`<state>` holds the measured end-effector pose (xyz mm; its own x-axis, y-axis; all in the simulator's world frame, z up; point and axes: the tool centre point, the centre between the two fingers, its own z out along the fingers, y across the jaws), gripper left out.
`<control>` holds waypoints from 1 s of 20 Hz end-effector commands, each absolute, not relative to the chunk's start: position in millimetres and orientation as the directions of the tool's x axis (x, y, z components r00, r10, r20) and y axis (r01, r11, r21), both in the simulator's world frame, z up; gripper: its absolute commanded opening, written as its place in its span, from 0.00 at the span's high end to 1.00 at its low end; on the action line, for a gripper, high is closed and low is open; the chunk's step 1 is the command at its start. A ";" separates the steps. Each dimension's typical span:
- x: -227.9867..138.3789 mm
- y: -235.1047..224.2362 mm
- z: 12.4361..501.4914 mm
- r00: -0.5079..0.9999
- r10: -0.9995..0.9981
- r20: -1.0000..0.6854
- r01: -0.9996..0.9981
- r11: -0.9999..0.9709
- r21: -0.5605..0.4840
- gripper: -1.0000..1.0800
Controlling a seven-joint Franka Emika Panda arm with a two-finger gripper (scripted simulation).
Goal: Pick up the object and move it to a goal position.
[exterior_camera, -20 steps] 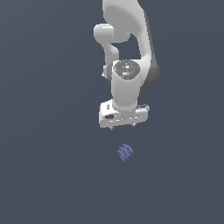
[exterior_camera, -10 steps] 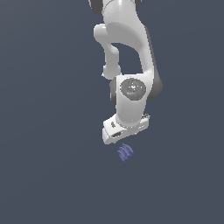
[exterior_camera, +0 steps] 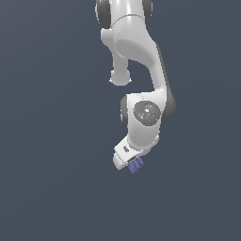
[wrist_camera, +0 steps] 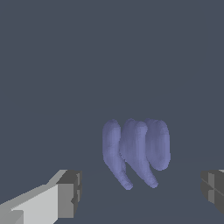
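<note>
Low over the worktop (exterior_camera: 52, 188): pincer (exterior_camera: 128, 164) sits right at the object (exterior_camera: 136, 165), w/ the arm bent down above it.
Change: vs a sec ago the arm has dropped a lot; pincer was well above the object w/ a clear gap, now the gap is gone in the exterior view.
Meaning: approach looks abt done, grasp likely next; lift and carry to goal not started.
Pincer state: open, fingers (wrist_camera: 65, 194) spread wide in wrist view, nothing held.
Object: blue-purple ridged lump, lying on the worktop, just at the exterior view's right of the pincer tip.
Object vs pincer: wrist view shows it between the 2 fingers, apart from both, slightly beyond the tips; can't tell if tips are low enough yet.
</note>
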<state>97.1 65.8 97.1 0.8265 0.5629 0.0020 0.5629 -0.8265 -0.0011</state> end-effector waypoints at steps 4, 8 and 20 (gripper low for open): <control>102.8 67.1 90.6 0.801 0.599 0.000 0.599 -0.801 0.000 0.04; 102.4 67.0 90.0 0.802 0.597 0.000 0.597 -0.802 0.000 0.04; 101.6 66.9 42.1 0.799 0.601 0.000 0.601 -0.799 0.000 0.04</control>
